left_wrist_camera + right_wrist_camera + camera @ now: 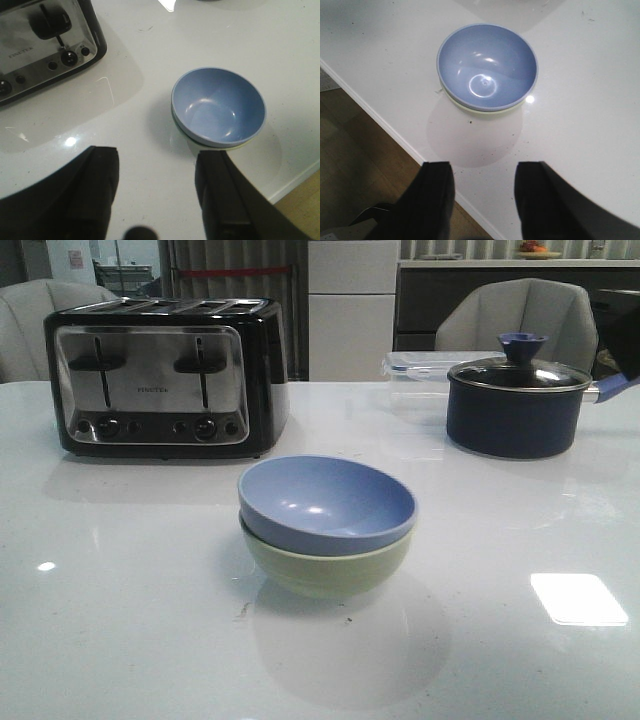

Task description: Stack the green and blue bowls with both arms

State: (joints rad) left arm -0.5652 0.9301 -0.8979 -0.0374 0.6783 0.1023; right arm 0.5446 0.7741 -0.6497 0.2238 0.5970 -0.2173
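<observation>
The blue bowl (327, 503) already sits nested inside the green bowl (325, 568) mid-table, in front of the toaster (165, 375). The left gripper (157, 197) and right gripper (482, 200) both hang spread and empty, clear of the stack. Best move now is probably backing off gently — no bumping that rim.

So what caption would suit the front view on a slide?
Blue bowl nested in green bowl on white table, toaster and lidded pot behind.
</observation>
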